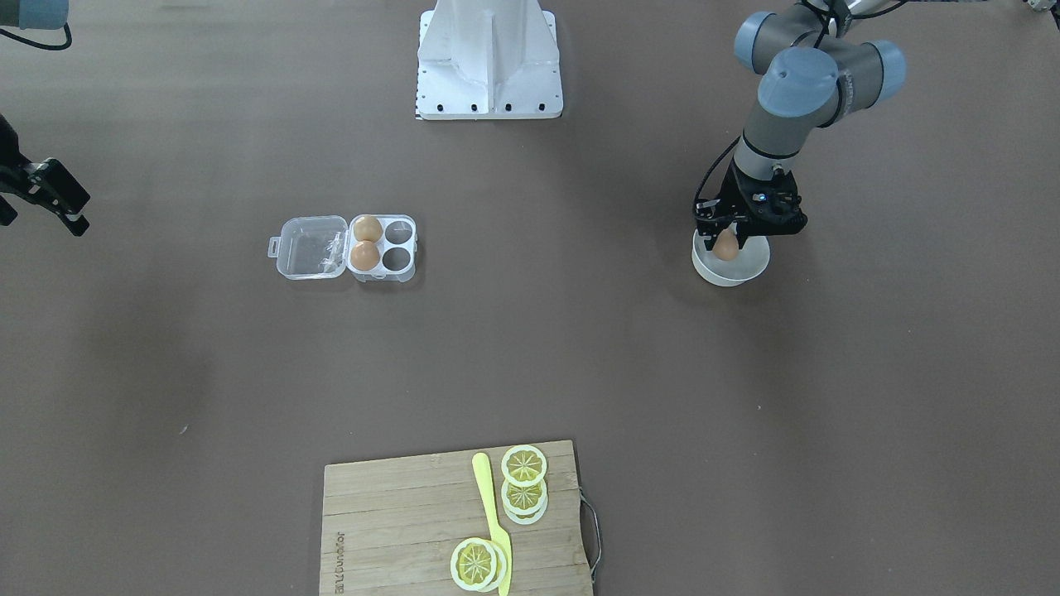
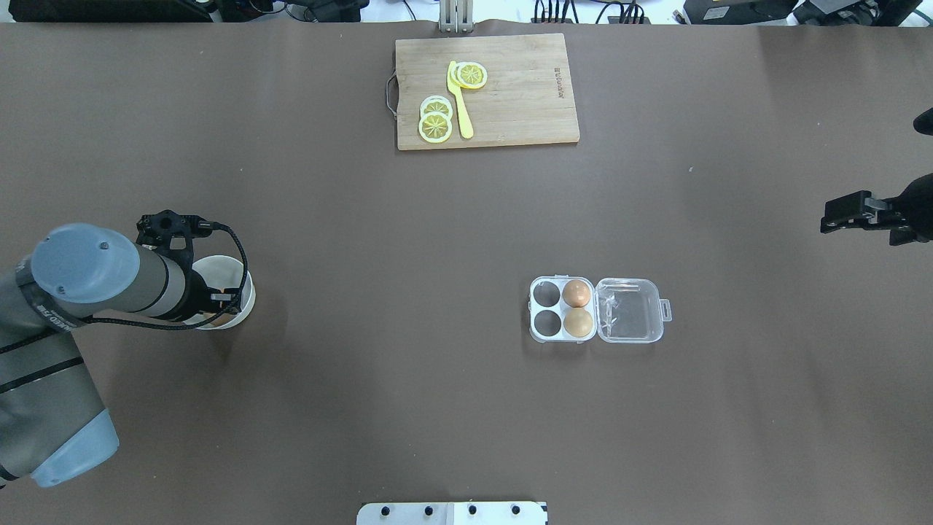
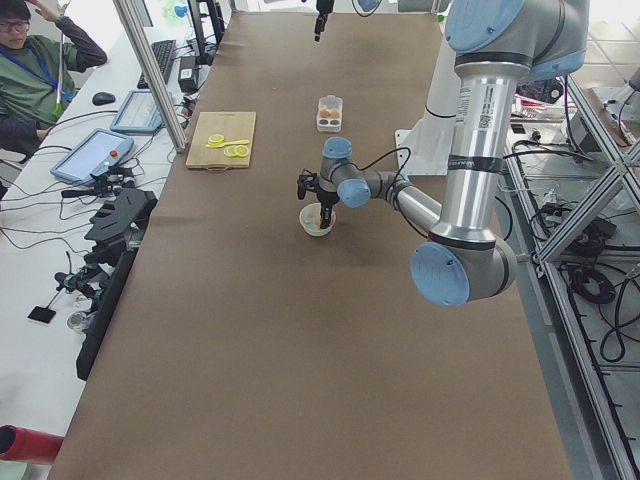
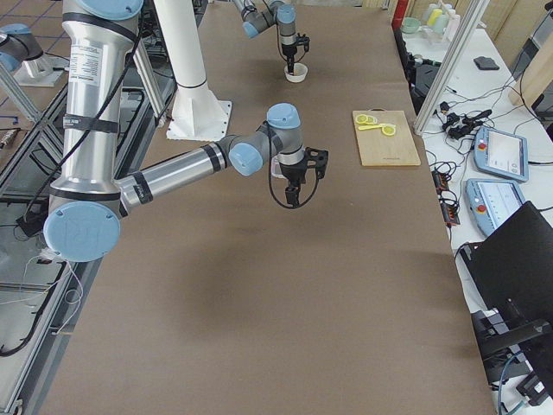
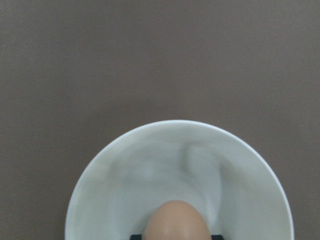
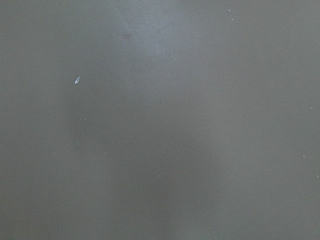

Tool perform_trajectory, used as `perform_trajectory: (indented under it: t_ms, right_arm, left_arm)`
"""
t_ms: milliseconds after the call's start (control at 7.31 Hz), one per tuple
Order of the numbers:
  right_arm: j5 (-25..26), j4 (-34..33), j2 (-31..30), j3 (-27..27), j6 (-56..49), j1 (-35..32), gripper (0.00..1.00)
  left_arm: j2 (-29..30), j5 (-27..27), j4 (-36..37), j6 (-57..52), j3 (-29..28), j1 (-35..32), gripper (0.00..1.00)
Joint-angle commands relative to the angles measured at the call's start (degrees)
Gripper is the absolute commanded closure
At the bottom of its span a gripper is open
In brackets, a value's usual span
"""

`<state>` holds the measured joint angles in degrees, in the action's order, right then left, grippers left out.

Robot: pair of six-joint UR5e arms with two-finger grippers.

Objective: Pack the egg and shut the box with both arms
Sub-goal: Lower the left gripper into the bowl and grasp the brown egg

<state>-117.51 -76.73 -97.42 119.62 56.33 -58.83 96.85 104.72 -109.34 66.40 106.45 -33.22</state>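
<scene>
Nearest the robot, mid-surface: the box (image 2: 561, 307), clear glossy plastic with four round cells. Hinged lid (image 2: 630, 310) lying flat open on the right arm's side, with a small latch tab at its outer edge. Seated in the two cells beside the hinge, two smooth tan-orange eggs (image 2: 578, 293).

Level with it and well apart on the left side: a round white bowl (image 1: 730, 273), smooth-walled, on the matte brown surface (image 2: 364, 219). Over the bowl's hollow, the egg (image 1: 726, 247), pinched between the black fingers of the left hand (image 1: 726, 242), which is closed snugly on it.

At the opposite edge, the right hand (image 2: 849, 211), above bare surface, nothing seen in it. Cannot tell how far its fingers are parted.

Farthest: a rectangular pale wooden board (image 2: 525, 87), straight-grained, wire handle on one short end. On it, ribbed yellow lemon slices (image 2: 436, 125) and a slim yellow knife (image 2: 461, 109).
</scene>
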Motion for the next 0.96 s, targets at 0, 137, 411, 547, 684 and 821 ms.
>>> perform_trajectory:
  t_ms: [0, 137, 411, 547, 684, 821]
  right_arm:
    - [0.0, 0.0, 0.0, 0.0, -0.1, 0.0, 0.01]
    - [0.0, 0.0, 0.0, 0.0, -0.1, 0.0, 0.01]
    - [-0.3, 0.1, 0.0, 0.1, -0.3, 0.0, 0.01]
    - [-0.3, 0.1, 0.0, 0.0, -0.3, 0.0, 0.01]
    - [-0.3, 0.1, 0.0, 0.0, -0.3, 0.0, 0.01]
    - [-0.2, 0.2, 0.0, 0.0, -0.4, 0.0, 0.01]
  left_arm:
    - [0.1, 0.0, 0.0, 0.0, 0.5, -0.1, 1.00]
    - [0.0, 0.3, 0.0, -0.3, 2.0, -0.3, 1.00]
    - [-0.9, 0.7, 0.0, -0.7, 6.2, -1.1, 1.00]
    - [-0.9, 1.3, -0.3, -0.6, 7.5, -1.6, 1.00]
    - [0.2, 1.2, -0.4, -0.3, 8.2, -1.8, 1.00]
    - [2.8, 1.0, -1.0, -0.2, 7.6, -1.7, 1.00]
